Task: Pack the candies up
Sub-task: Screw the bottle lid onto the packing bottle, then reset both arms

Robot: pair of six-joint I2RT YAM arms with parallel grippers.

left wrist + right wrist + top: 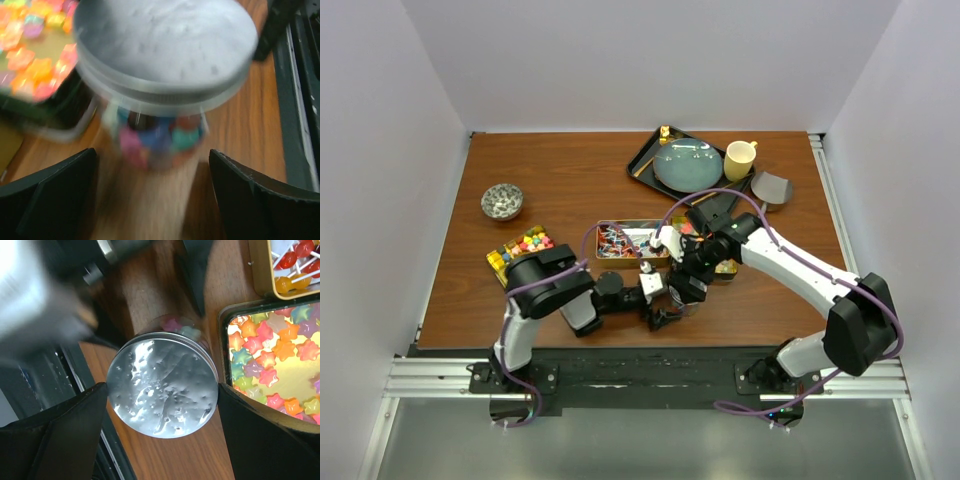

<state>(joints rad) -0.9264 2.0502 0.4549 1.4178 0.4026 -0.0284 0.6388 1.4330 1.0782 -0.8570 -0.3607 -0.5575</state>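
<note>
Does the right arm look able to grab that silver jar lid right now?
Probably yes: the right gripper has a finger on each side of the silver lid, right at its rim, nothing between.

Overhead camera; both wrist cameras closely frame jar (162, 385).

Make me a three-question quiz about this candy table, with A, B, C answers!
1. Where is the yellow cup?
A. right beside the teal plate
B. inside a gold tin
C. next to the small grey bowl

2. What colour is the lid on the glass jar?
A. red
B. silver
C. green

3. What is the glass jar like?
A. empty
B. smashed
C. holding colourful candies

Answers:
1 A, because the top view shows the cup next to the plate at the far side of the table.
2 B, because the lid is shiny silver in the right wrist view.
3 C, because pink, blue and teal pieces show through the glass in the left wrist view.
</note>
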